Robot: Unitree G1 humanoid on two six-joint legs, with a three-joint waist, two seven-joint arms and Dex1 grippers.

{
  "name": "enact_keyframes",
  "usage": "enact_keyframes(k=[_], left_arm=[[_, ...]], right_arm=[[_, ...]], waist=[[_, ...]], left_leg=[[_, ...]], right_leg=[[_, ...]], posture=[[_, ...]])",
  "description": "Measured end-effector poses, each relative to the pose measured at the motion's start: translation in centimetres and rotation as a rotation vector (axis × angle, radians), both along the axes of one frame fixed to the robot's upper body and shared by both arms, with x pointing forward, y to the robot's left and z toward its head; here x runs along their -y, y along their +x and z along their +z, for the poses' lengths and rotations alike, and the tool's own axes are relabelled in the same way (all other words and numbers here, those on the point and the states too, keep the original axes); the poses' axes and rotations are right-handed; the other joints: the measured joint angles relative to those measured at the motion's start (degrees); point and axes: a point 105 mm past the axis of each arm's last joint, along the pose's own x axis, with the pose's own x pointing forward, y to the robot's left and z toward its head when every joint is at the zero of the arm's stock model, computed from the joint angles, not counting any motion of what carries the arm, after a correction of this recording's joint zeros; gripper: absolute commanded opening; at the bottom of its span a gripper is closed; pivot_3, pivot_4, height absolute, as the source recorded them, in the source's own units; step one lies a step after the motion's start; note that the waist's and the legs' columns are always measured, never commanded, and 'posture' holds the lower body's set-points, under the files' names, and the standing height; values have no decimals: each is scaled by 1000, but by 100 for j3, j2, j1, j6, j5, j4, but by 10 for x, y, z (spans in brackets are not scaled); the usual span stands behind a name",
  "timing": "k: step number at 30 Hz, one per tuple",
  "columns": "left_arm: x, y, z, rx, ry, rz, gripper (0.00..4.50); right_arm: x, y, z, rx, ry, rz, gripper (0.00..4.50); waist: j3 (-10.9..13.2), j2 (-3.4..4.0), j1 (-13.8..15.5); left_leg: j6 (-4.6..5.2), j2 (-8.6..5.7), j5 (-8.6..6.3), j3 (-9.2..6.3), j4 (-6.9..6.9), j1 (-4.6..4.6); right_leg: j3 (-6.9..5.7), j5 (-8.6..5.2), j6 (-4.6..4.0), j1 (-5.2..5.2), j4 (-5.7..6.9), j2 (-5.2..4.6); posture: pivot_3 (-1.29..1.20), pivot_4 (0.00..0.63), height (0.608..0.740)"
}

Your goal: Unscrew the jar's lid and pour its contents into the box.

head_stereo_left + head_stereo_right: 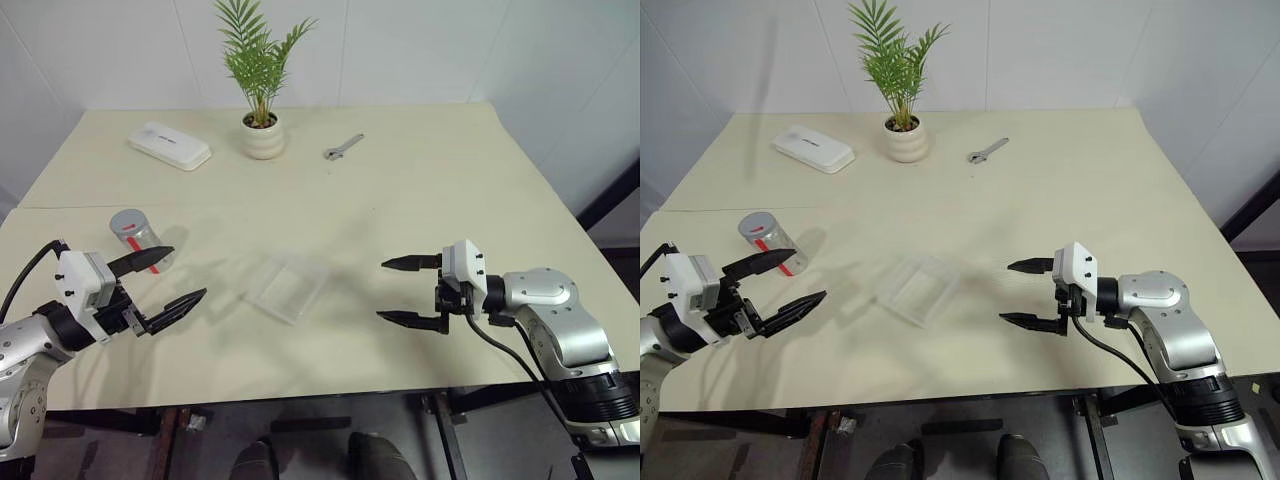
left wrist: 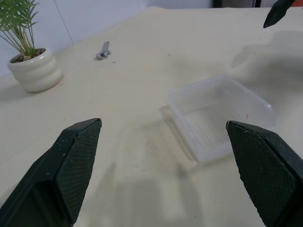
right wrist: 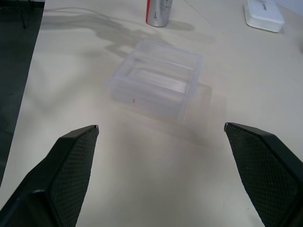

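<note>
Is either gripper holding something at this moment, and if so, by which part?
Nothing is held. The left gripper and the right gripper are both open and empty; the jar stands untouched on the table.

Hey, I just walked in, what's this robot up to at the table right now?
Nothing is being handled yet. The left gripper and right gripper both hang open above the table, on either side of the clear box, which sits empty. The jar stands upright near the left gripper with its lid still on, untouched. Farther back sit a potted plant, a white case and a small wrench.
</note>
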Motion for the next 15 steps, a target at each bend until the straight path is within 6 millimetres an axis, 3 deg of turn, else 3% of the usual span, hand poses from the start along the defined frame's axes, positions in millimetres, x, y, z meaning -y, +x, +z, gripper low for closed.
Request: enact_keyframes(k=[8, 15], left_arm=[[-9, -11, -18, -22, -63, 119, 4491], [-36, -21, -26, 75, -199, 495, 4491]], right_arm=[[0, 11, -1, -2, 14, 7, 4500], [-22, 16, 7, 16, 68, 74, 4500]], waist=[[-1, -2, -9], [-3, -5, -9]], left_leg=[[10, 1, -8, 16, 7, 1], [13, 5, -11, 23, 31, 0]], right_leg=[[14, 1, 2, -2, 1, 1], [31, 12, 20, -6, 16, 7]], posture=[[0, 150, 740], [0, 150, 740]])
